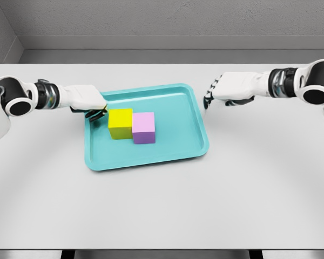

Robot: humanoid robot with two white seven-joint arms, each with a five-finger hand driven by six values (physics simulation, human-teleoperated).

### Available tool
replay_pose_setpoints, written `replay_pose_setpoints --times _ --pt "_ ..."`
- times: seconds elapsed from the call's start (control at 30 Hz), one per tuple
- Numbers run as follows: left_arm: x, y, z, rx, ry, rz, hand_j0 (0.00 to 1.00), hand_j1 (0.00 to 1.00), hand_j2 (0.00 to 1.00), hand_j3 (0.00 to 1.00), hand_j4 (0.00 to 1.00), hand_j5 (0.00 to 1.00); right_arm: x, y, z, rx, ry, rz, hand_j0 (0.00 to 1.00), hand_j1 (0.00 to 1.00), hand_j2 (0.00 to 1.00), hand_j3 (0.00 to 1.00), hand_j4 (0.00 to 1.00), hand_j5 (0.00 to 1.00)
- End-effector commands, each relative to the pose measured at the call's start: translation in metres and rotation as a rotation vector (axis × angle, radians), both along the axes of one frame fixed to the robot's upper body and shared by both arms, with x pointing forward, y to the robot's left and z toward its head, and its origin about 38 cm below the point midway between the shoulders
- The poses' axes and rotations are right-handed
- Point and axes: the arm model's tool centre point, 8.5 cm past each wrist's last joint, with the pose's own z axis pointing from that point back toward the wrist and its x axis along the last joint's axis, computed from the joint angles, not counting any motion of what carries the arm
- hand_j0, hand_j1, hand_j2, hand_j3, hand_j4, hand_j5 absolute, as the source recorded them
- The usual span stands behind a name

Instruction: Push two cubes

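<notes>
At frame centre the yellow cube (120,123) and pink cube (143,128) sit touching on the teal tray (151,156); both look rigid, light, prone to slide (push flat faces); left hand (92,103), fingers curled, meets the yellow; right hand (216,91) hangs relaxed, upper right.

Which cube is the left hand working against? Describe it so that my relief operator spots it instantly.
Find the teal tray on the white table. Two cubes sit side by side inside it. The one you want is the yellow cube, nearer the left hand, not the pink cube.
</notes>
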Motion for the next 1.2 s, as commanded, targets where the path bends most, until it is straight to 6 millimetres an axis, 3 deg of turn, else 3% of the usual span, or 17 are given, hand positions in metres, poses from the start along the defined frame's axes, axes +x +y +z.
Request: replay_pose_setpoints --times 0.0,0.07,0.2,0.27,0.43,0.63,1.17 --pt "0.004 0.003 0.002 -0.019 -0.001 0.021 0.01 0.01 0.01 0.01 0.01 0.01 0.002 -0.012 0.011 0.014 -0.022 -0.028 0.99 0.99 0.99 0.99 0.99 0.99" --pt "0.012 0.003 0.015 -0.052 -0.027 0.040 0.01 0.01 0.01 0.01 0.01 0.01 0.002 -0.016 0.013 0.011 -0.025 -0.037 1.00 1.00 1.00 1.00 1.00 1.00" --pt "0.020 -0.015 0.015 -0.114 -0.021 0.049 0.01 0.01 0.01 0.01 0.01 0.01 0.002 -0.021 0.013 0.013 -0.024 -0.047 1.00 1.00 1.00 1.00 1.00 1.00" --pt "0.027 -0.026 0.021 -0.179 -0.031 0.064 0.01 0.01 0.01 0.01 0.01 0.01 0.003 -0.029 0.022 0.031 -0.044 -0.067 1.00 1.00 1.00 1.00 1.00 1.00" --pt "0.032 -0.028 0.021 -0.217 -0.023 0.086 0.00 0.00 0.00 0.00 0.00 0.00 0.003 -0.063 0.040 0.058 -0.081 -0.143 1.00 1.00 1.00 1.00 1.00 1.00" --pt "0.030 -0.026 0.028 -0.287 -0.011 0.088 0.01 0.01 0.01 0.01 0.01 0.01 0.001 -0.084 0.048 0.083 -0.089 -0.187 1.00 1.00 1.00 1.00 1.00 1.00" --pt "0.023 -0.046 0.007 -0.299 0.040 0.057 0.01 0.01 0.01 0.01 0.01 0.01 -0.002 -0.099 0.050 0.076 -0.093 -0.220 1.00 1.00 1.00 1.00 1.00 1.00"
